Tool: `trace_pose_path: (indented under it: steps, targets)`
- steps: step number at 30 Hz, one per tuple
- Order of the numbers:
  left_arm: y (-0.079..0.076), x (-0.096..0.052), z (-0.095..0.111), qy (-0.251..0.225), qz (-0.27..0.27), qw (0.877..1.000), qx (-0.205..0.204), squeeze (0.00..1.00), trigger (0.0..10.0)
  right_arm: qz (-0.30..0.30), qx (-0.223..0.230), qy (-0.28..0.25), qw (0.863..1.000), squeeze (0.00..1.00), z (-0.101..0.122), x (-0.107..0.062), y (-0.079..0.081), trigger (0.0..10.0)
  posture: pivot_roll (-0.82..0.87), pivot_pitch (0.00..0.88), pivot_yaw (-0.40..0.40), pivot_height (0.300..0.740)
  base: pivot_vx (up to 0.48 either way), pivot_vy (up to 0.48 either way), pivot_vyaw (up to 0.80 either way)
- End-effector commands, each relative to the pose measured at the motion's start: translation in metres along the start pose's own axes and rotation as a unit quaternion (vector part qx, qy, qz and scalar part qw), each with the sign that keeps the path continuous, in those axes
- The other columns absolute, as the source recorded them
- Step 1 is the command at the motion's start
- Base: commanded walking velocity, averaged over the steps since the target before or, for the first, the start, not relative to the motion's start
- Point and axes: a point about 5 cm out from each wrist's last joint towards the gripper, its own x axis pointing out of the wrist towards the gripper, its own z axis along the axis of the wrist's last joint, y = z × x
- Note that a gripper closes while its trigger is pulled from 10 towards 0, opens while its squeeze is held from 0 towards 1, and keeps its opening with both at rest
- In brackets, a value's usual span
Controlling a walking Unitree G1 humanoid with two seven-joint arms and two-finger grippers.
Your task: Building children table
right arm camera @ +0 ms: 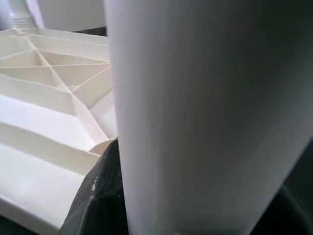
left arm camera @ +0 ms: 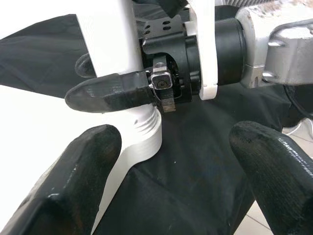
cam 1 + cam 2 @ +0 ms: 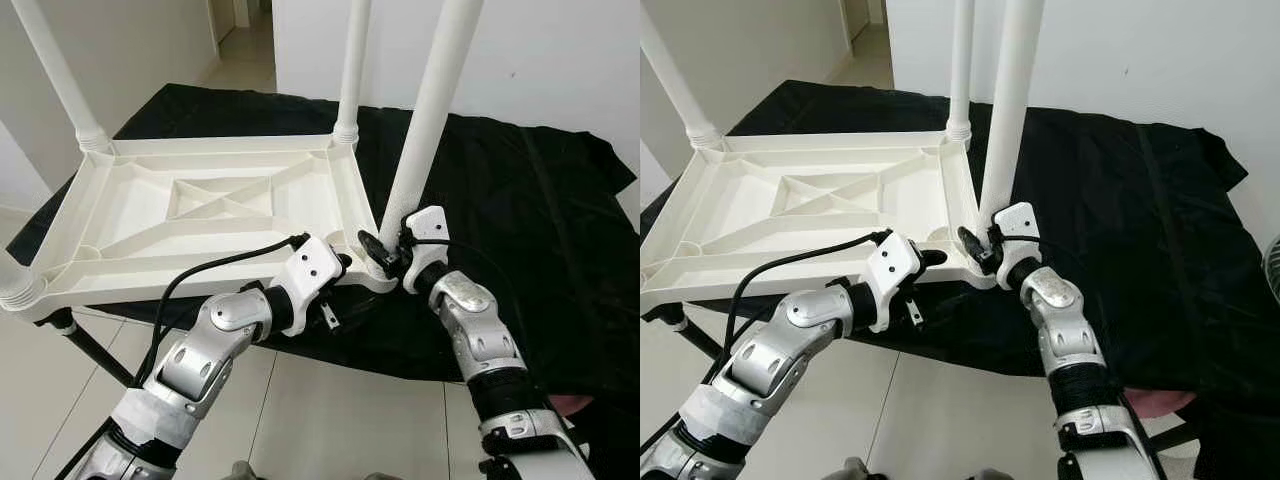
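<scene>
Right end effector [image 3: 385,250] clamped on the base of the white table leg [image 3: 425,130], just above the near right corner socket of the upturned tabletop [image 3: 210,215]; leg leans slightly off vertical. Left end effector [image 2: 171,171] sits just beside that same corner, fingers [image 2: 73,171] spread apart, holding nothing, pointed at the leg base. Tabletop lies underside up on the black cloth [image 3: 520,220] covering the counter. Back right leg [image 3: 353,60] and back left leg [image 3: 55,70] stand upright in the tabletop's far corners.
</scene>
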Motion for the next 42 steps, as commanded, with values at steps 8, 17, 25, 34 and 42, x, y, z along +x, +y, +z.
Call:
trace_pose_path:
  steps: [8, 17, 25, 34, 42]
  targets:
    - [-0.004, -0.002, 0.0, 0.002, -0.02, 1.0, -0.006, 0.0, 10.0, -0.112, 0.023, -0.001, 0.993, 0.83, -0.002, -0.014, 0.004, 10.0, -0.07, 0.034, 0.02, 0.74, 0.0, 0.0, 0.0]
    - [-0.006, -0.003, 0.002, -0.005, -0.019, 1.0, -0.015, 0.0, 10.0, -0.164, 0.048, -0.027, 0.985, 1.0, 0.007, -0.023, 0.028, 10.0, -0.07, 0.042, 0.017, 0.74, 0.0, 0.0, 0.0]
    - [-0.005, -0.003, 0.003, -0.006, -0.02, 1.0, -0.018, 0.0, 10.0, -0.035, 0.031, -0.031, 0.998, 0.0, 0.014, -0.02, 0.028, 10.0, -0.08, 0.061, 0.023, 0.74, 0.0, 0.0, 0.0]
    - [-0.006, -0.005, 0.004, -0.005, -0.019, 1.0, -0.02, 0.0, 10.0, 0.1, -0.022, -0.021, 0.995, 0.0, 0.022, -0.023, 0.0, 10.0, -0.07, 0.068, 0.018, 0.74, 0.0, 0.0, 0.0]
    - [-0.006, -0.005, 0.005, -0.006, -0.016, 1.0, -0.02, 0.0, 10.0, 0.182, -0.03, 0.01, 0.983, 0.0, 0.011, -0.023, -0.002, 7.4, -0.07, 0.062, 0.015, 0.74, 0.0, 0.0, 0.0]
